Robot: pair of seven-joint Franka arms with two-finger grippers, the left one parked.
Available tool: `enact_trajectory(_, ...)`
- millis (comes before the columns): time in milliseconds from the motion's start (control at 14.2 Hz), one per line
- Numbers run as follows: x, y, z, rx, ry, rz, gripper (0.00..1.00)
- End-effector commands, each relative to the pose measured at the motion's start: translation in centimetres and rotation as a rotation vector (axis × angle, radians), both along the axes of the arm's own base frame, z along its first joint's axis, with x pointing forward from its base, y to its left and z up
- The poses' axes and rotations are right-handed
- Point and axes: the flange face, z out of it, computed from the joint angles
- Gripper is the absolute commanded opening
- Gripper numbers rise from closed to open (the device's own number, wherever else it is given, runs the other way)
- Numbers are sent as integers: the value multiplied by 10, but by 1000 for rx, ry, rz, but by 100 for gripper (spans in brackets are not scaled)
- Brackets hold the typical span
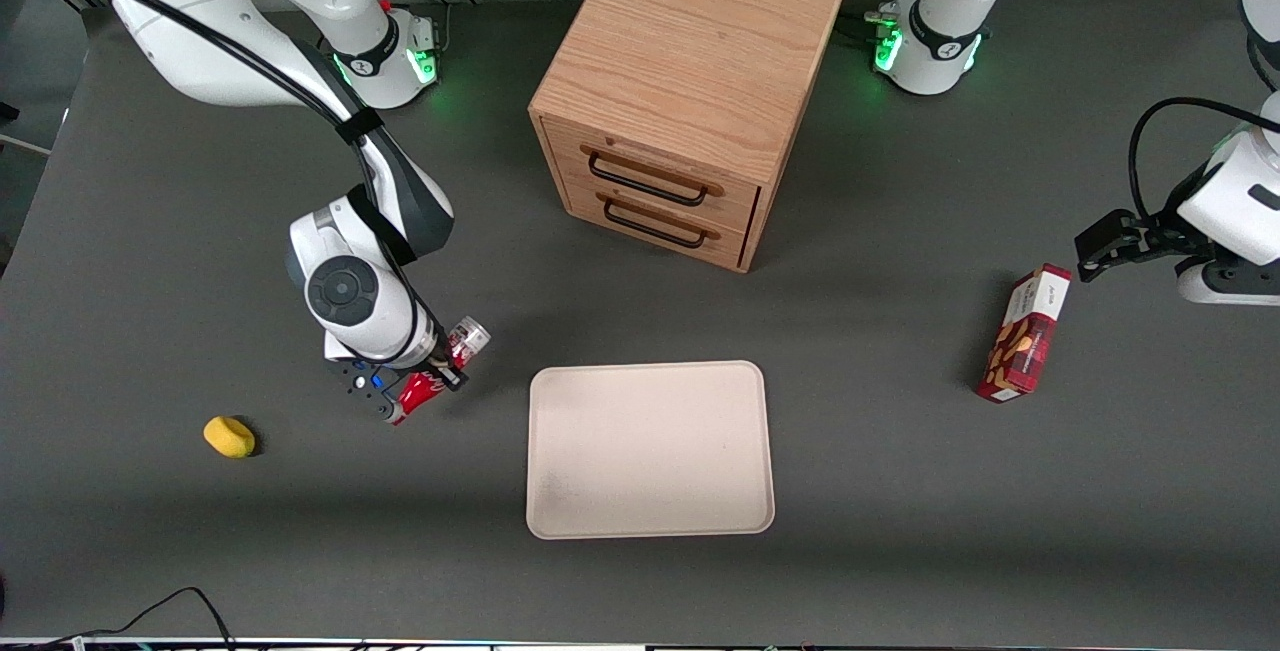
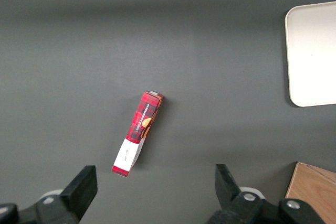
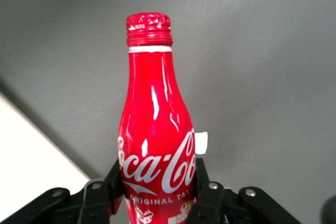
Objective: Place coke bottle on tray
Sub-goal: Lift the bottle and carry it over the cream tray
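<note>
My right gripper [image 1: 437, 368] is shut on the coke bottle [image 1: 432, 379], a slim red bottle with white script logo, and holds it lying sideways above the dark table, its silver-grey base end farther from the front camera. In the right wrist view the bottle [image 3: 156, 129] fills the space between my two black fingers [image 3: 206, 192], its red cap pointing away from the wrist. The beige tray [image 1: 650, 448] lies flat beside the gripper, toward the parked arm's end, with a gap of table between them. A corner of the tray [image 3: 31, 166] shows in the right wrist view.
A wooden two-drawer cabinet [image 1: 685, 91] stands farther from the front camera than the tray. A yellow lemon-like object [image 1: 229, 436] lies toward the working arm's end. A red snack box [image 1: 1025, 333] lies toward the parked arm's end and shows in the left wrist view [image 2: 138, 132].
</note>
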Motion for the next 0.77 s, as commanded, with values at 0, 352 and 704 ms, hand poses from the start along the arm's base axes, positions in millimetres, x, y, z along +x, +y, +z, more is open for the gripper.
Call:
enact_trajectory(0, 25, 1, 50, -6, -27, 78, 0)
enact_trajectory(352, 63, 23, 121, 66, -112, 253, 2)
enact_trajectory(704, 84, 90, 98, 148, -144, 424, 2)
